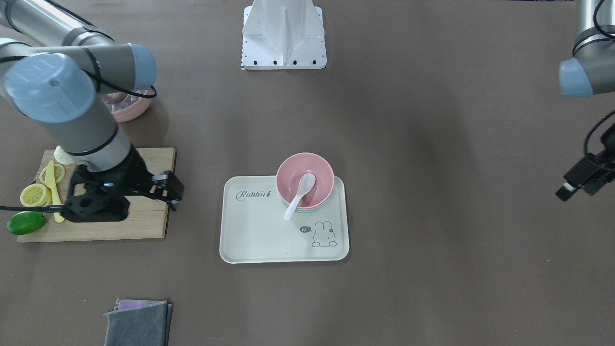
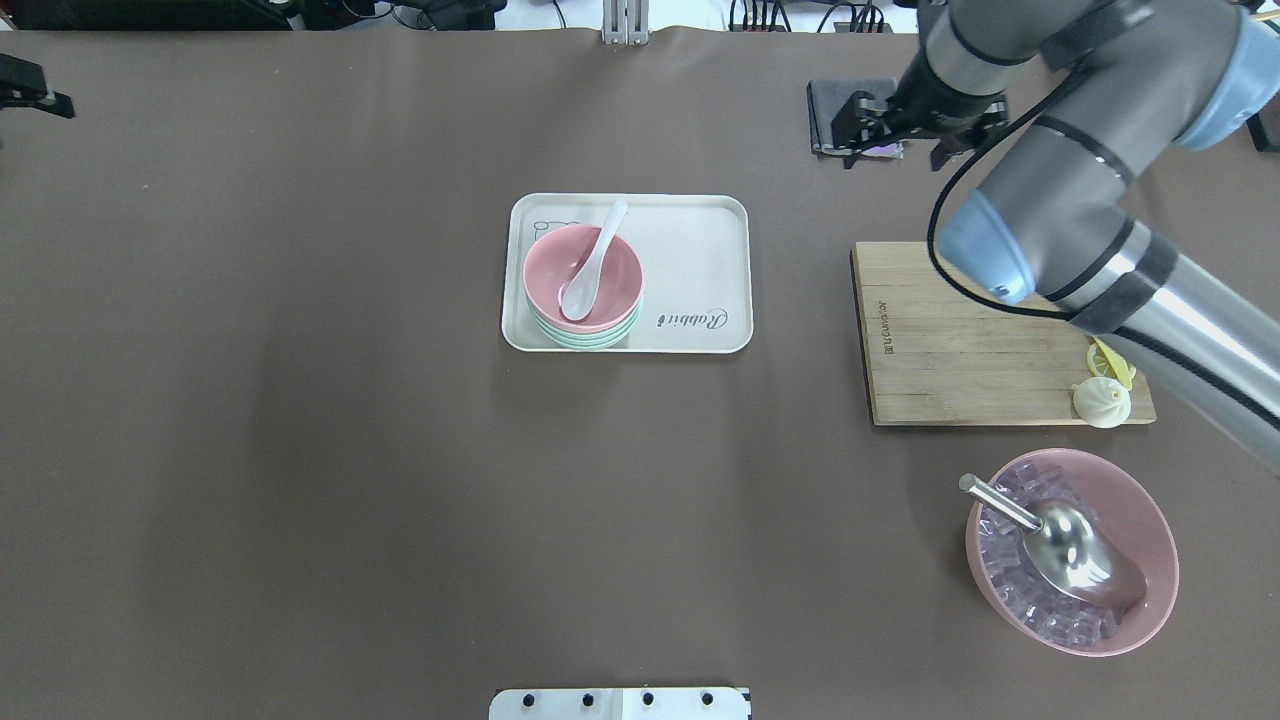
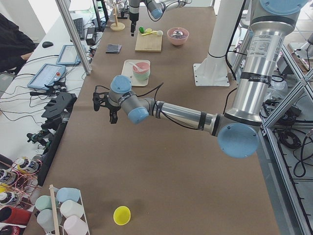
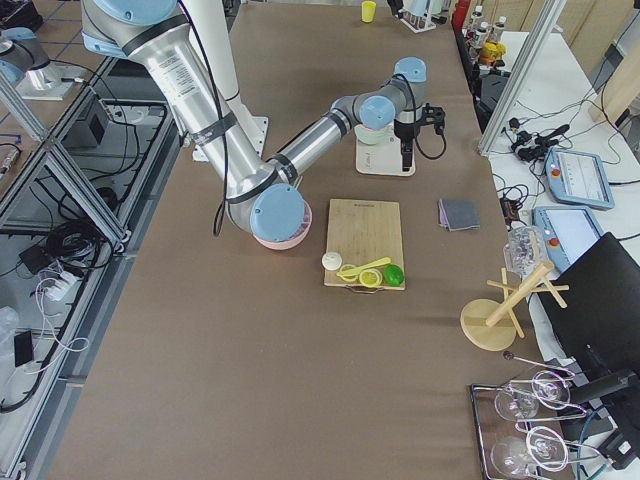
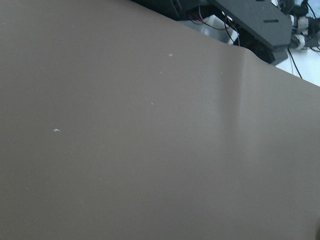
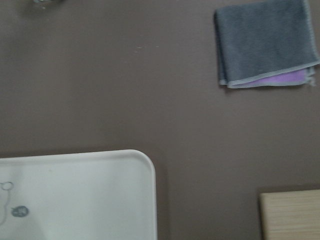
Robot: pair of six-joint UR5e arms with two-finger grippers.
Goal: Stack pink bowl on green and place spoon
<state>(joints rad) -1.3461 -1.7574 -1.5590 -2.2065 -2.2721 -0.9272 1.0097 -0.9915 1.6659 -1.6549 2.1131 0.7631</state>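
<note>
The pink bowl (image 1: pixel 321 169) sits nested in the green bowl (image 1: pixel 305 210) on the cream tray (image 1: pixel 259 230), at its corner. The white spoon (image 1: pixel 300 192) lies in the pink bowl with its handle over the rim. The overhead view shows the same stack: pink bowl (image 2: pixel 612 268), green bowl (image 2: pixel 585 341), spoon (image 2: pixel 592 270), tray (image 2: pixel 700 250). My right gripper (image 1: pixel 170 191) looks open and empty; it hovers over bare table near the cutting board, well clear of the tray. My left gripper (image 1: pixel 574 192) is at the table's far side, only partly shown; it looks open and empty.
A wooden cutting board (image 1: pixel 144 221) holds lemon slices (image 1: pixel 36 194) and a bun (image 2: pixel 1100 403), with a lime (image 1: pixel 26 222) beside it. A large pink bowl of ice (image 2: pixel 1150 540) with a metal scoop stands near the robot. A folded grey cloth (image 1: pixel 137 323) lies beyond the board.
</note>
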